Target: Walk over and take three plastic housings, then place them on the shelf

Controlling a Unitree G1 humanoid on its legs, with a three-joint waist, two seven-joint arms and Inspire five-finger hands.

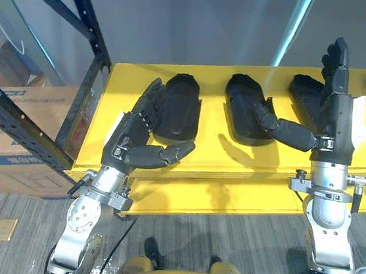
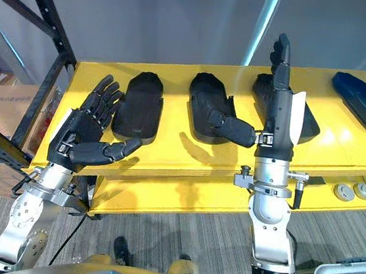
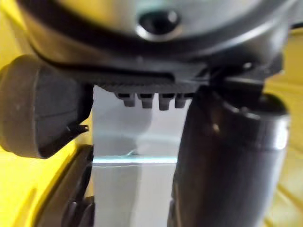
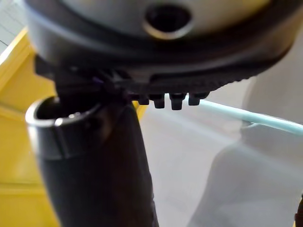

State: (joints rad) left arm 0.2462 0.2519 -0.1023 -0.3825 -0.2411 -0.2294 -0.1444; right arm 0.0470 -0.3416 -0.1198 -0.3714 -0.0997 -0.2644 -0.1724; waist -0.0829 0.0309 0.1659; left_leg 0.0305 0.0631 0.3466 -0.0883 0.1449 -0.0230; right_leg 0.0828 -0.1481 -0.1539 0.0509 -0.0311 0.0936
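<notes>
Several black plastic housings lie in a row on the yellow shelf (image 1: 232,166). My left hand (image 1: 133,138) is open, palm facing right, at the shelf's front edge, with its fingers (image 2: 105,98) just beside the leftmost housing (image 1: 180,107). The right hand (image 1: 335,108) is open and stands upright with straight fingers. Its thumb (image 2: 233,128) reaches across the near end of the middle housing (image 1: 243,104). A third housing (image 2: 307,118) is partly hidden behind the right hand. Neither hand holds anything.
Another dark housing (image 2: 362,101) lies further right on the shelf. A dark metal rack upright (image 1: 84,13) stands at the left with cardboard boxes (image 1: 18,131) behind it. Two round grey discs (image 2: 352,191) sit on the lower yellow ledge.
</notes>
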